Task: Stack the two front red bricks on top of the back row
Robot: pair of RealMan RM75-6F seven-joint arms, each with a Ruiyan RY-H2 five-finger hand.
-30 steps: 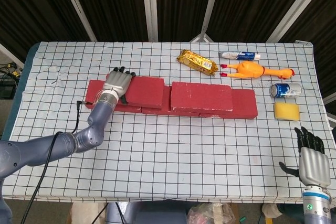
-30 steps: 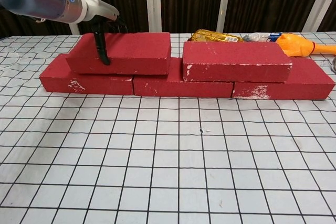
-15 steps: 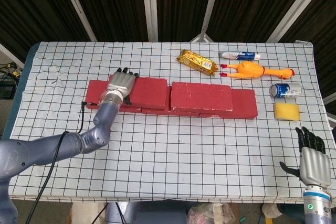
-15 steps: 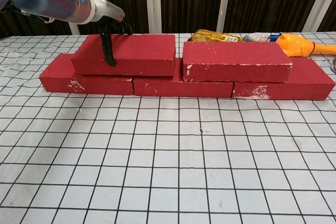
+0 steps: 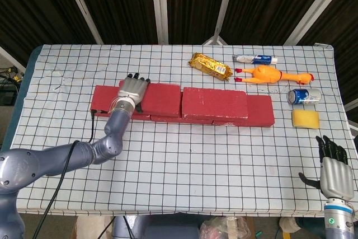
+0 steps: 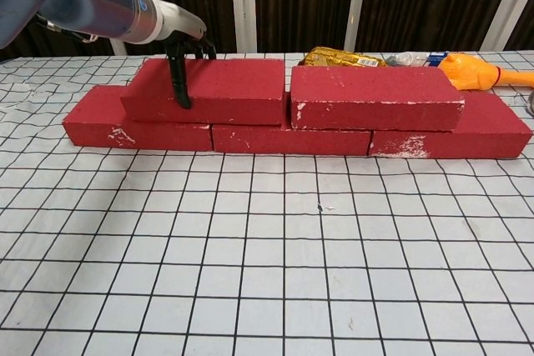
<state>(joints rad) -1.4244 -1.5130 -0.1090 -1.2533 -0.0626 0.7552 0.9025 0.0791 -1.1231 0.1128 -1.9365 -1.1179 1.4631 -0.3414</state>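
Left hand: grips the left top brick, fingers over its back edge, thumb down its front face.
Right hand: held apart at the table's near right corner, fingers spread, holding nothing.
Top bricks: left one and right one lie on the back row, ends nearly touching.

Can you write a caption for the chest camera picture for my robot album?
Left robot hand grips the upper-left red brick atop the back row.
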